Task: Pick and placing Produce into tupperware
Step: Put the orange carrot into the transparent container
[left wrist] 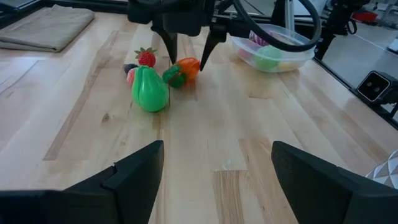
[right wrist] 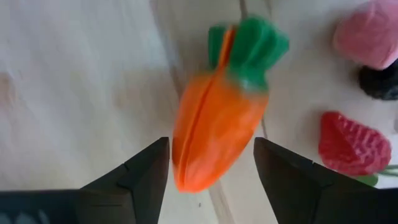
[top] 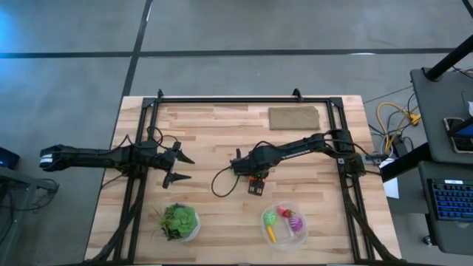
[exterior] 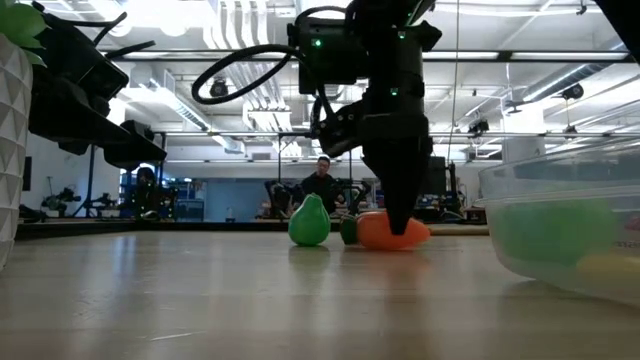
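An orange toy carrot with a green top lies on the wooden table beside a green pear, a red strawberry and a pink piece. My right gripper points down over the carrot, open, with one finger on each side of it and a thin gap on each side. The clear tupperware stands near the table's front right and holds several small produce pieces. My left gripper waits open at the table's left, level, with nothing between its fingers.
A white bowl of leafy greens stands at the front left. A folded tan cloth lies at the far right. A black frame runs along the table's far and side edges. A person sits in the room behind.
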You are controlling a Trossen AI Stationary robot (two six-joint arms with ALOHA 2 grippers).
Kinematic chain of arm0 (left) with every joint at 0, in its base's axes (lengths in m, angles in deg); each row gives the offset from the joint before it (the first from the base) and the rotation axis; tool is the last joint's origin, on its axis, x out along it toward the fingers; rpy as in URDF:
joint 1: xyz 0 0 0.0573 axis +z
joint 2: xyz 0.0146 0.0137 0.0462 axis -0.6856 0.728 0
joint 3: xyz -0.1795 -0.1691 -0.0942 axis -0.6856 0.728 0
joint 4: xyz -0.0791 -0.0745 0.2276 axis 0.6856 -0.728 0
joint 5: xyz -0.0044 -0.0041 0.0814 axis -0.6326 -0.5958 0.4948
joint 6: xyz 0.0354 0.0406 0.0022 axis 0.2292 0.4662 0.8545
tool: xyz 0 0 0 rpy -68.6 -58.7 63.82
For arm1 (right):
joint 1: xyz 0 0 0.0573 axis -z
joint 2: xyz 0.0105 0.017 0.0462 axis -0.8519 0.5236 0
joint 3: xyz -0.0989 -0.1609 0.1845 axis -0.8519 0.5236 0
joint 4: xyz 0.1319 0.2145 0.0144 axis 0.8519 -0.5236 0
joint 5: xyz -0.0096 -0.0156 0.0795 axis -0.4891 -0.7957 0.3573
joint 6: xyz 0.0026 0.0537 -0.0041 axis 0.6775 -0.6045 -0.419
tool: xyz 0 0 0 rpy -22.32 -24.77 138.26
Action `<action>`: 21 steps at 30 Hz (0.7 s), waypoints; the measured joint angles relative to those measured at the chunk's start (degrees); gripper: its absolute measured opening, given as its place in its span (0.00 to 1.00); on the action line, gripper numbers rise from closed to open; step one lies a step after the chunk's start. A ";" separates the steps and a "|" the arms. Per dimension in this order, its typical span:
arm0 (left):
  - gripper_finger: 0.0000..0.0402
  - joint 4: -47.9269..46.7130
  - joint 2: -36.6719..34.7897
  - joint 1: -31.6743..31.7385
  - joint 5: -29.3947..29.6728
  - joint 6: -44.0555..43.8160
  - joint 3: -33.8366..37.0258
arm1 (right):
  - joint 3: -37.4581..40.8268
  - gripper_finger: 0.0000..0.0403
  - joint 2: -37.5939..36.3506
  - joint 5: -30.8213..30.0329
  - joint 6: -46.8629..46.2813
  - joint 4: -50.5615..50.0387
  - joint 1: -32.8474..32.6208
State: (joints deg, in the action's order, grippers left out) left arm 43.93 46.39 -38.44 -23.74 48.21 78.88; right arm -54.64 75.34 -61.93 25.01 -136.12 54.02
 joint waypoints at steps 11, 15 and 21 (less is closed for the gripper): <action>0.71 0.00 0.00 0.02 0.02 0.00 0.00 | -0.02 0.56 0.05 -0.07 -2.05 3.35 0.02; 0.71 0.00 0.00 0.02 0.02 0.01 0.00 | -0.02 0.52 0.20 -0.87 -3.27 3.42 0.02; 0.71 0.00 0.00 0.02 0.01 0.01 0.00 | -0.06 0.43 0.18 -1.65 -4.28 3.46 0.02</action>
State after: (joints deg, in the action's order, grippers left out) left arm 43.93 46.39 -38.42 -23.73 48.22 78.88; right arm -54.70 75.52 -63.58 20.74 -132.66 54.04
